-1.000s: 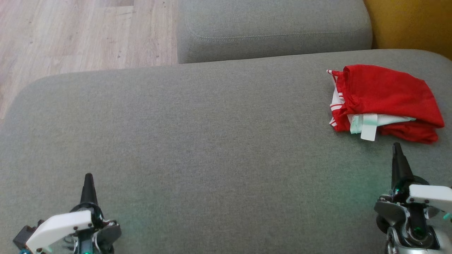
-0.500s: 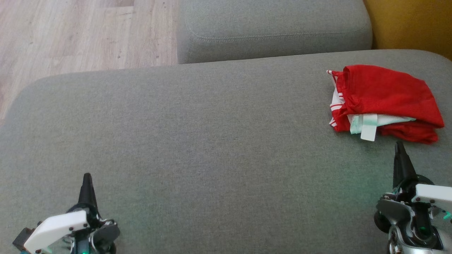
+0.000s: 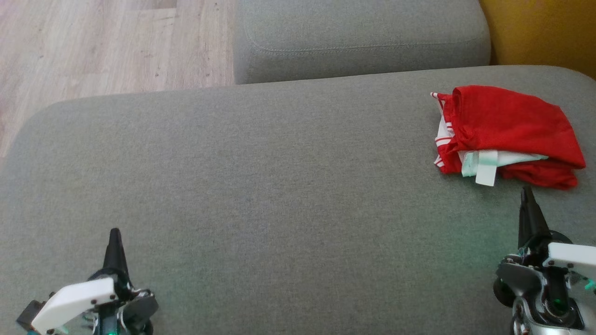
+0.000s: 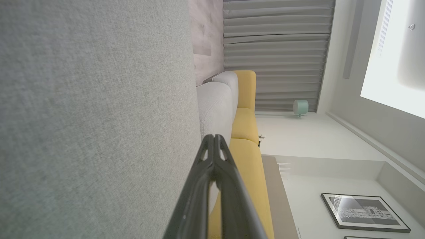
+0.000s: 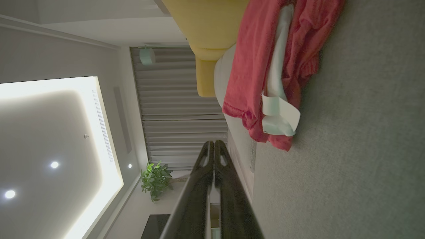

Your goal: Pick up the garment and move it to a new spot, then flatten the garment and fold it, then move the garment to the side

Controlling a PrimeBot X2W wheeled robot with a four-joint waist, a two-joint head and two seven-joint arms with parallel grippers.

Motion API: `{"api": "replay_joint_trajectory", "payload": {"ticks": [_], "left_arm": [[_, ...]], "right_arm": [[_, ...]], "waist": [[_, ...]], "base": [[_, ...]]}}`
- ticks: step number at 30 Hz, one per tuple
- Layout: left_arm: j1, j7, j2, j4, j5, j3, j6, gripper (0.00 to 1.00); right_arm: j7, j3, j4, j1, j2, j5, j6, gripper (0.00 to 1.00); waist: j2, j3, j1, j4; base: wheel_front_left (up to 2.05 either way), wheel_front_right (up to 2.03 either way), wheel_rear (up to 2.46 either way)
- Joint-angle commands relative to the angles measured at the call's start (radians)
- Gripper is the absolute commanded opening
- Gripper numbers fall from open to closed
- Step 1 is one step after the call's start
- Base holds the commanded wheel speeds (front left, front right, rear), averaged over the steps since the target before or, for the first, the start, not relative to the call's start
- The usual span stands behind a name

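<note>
Grey fabric covers the wide seat cushion [image 3: 279, 186] that carries everything. On the cushion's far right part lies the red garment [image 3: 507, 125], folded into a loose bundle, with white striped trim and a white strip [image 3: 486, 170] sticking out of its near edge. At the cushion's near left corner is the left end effector [image 3: 114, 231], fingers pressed together and empty. At the cushion's near right edge is the right end effector [image 3: 525, 190], also pressed together and empty, its tip just short of the garment. Beyond the cushion's far edge are a second grey cushion [image 3: 363, 37] and wooden floor [image 3: 93, 46].
</note>
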Motion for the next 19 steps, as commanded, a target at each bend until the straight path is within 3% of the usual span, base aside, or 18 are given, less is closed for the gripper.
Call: {"api": "replay_joint_trajectory", "payload": {"ticks": [1,19], "left_arm": [[-0.052,0.007,0.008,-0.037,-0.005,0.036,-0.007,0.00],[-0.052,0.007,0.008,-0.037,-0.005,0.036,-0.007,0.00]], "right_arm": [[0.006,0.020,-0.040,-0.021,-0.005,0.007,-0.001,0.00],[0.006,0.020,-0.040,-0.021,-0.005,0.007,-0.001,0.00]], "waist": [[0.0000,0.000,0.0000,0.000],[0.0000,0.000,0.0000,0.000]], "base": [[0.00,0.00,0.00],[0.00,0.00,0.00]]}}
